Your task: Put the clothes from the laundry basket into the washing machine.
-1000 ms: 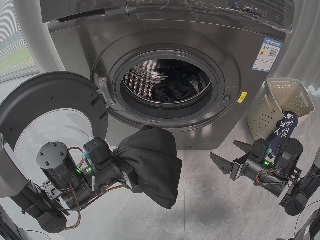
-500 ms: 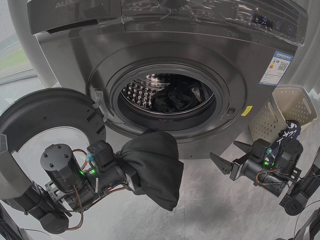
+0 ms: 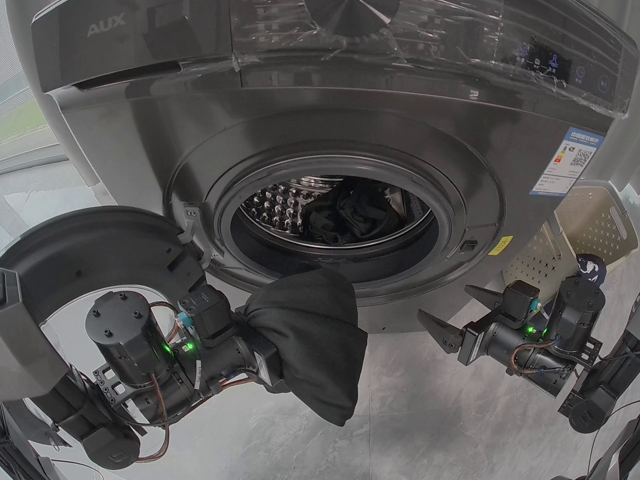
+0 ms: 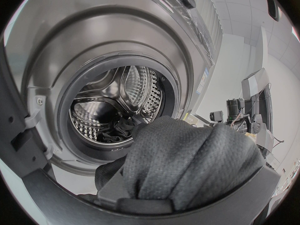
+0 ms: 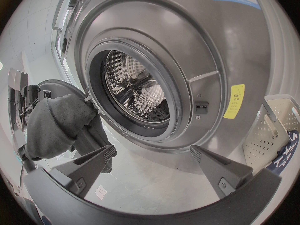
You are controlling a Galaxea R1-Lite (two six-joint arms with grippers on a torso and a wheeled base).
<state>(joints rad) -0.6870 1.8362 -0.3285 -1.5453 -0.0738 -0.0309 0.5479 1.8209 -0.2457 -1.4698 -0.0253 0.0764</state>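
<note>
Indoors, on a floor (image 3: pixel 427 421) of pale grey, marble-veined tiles, a front-loading washer (image 3: pixel 373 121) of brushed dark-grey metal stands against light walls. Clear plastic film, wrinkled, covers its control panel. Its round door (image 3: pixel 87 248) hangs wide open on the left, a dark ring around a pale centre. The drum (image 3: pixel 280 205) is polished steel, dimpled and perforated, and a small heap of black clothes (image 3: pixel 347 211) lies at its bottom.

Low before the opening, just under its rim, the left gripper (image 3: pixel 287 355) is closed on a black garment (image 3: pixel 313 341). The soft, finely woven cloth drapes over the fingers, hiding them, and sags toward the floor in a rounded bundle.

Off to the right, near the washer's lower right corner, the right gripper (image 3: pixel 447 305) hovers above the floor. Its two dark wedge-shaped fingers (image 5: pixel 93 163) are spread wide with nothing between them.

Behind that arm, a cream plastic basket (image 3: pixel 600 221) with cross-shaped holes stands on the floor beside the washer's right side. A navy top (image 3: pixel 590 268) with white print hangs over its front rim.
</note>
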